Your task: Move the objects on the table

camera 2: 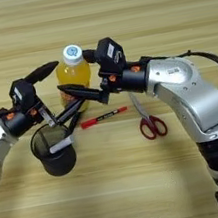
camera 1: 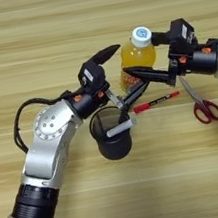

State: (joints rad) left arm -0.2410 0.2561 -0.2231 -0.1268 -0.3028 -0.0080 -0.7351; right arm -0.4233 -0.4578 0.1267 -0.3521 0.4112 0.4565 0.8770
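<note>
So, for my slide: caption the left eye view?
Both grippers, left and right, open around the juice bottle; marker in the mesh cup.

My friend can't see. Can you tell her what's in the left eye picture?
Two robot arms meet over a wooden table, the left gripper and right gripper both open around an orange juice bottle. Nearby are a black mesh cup holding a marker, a red pen, and red-handled scissors.

— What is my table [camera 1: 27, 39] made of?
— Light wood grain, matt, with pale streaks.
— And my arms?
— Brushed silver metal shells, with matt black plastic fingers [camera 1: 148, 72].
— The bottle [camera 1: 137, 57]?
— Clear glossy plastic with a smooth white cap.
— The cup [camera 1: 114, 143] at centre?
— Black mesh, dull. The scissors [camera 1: 204, 107] have shiny red handles.
</note>
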